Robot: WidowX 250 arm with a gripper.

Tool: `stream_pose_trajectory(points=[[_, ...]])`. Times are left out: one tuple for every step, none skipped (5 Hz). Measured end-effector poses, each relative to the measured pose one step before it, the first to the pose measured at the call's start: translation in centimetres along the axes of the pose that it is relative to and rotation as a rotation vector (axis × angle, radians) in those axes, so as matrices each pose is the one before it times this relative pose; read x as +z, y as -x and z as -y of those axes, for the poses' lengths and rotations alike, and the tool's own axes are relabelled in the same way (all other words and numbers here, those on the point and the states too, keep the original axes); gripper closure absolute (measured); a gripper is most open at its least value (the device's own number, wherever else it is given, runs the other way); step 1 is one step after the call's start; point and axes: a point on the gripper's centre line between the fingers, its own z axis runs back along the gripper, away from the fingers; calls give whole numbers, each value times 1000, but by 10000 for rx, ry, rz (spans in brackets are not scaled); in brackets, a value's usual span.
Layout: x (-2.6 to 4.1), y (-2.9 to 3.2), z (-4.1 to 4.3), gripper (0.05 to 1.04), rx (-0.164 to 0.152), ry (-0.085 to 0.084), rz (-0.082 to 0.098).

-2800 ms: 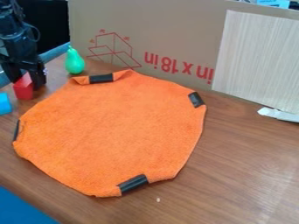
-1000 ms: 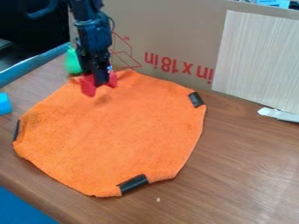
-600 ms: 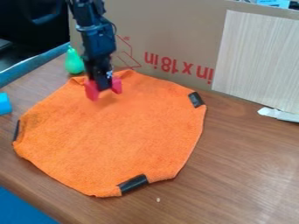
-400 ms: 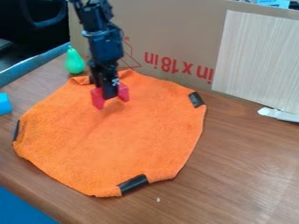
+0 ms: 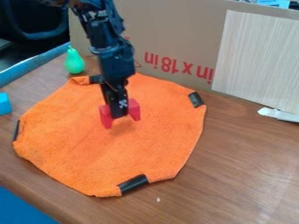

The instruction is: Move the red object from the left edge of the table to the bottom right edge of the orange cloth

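Above the orange cloth [image 5: 88, 153], well inside its edges, tool [image 5: 119, 113] holding red object [image 5: 134, 110]

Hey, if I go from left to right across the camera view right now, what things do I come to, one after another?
Blue block → green pear → red object → black patch on the right side of the orange cloth → pale wood-grain panel.

Upside-down red txt [image 5: 168, 64] "in x 18 in" on bkgd cardboard [image 5: 169, 26]
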Motion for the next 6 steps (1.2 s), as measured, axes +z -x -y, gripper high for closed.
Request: stream_pose_trajectory(points=[[6,96,2886,533,-713,10,29],[-15,90,1876,533,-464,4,-20],[16,483,1376,533,-288,82,-21],[-176,266,1413,533,-343,-15,-22],[-547,654,320,488,46,-83,-201],[-322,302,-225,164,16,-261,-72]])
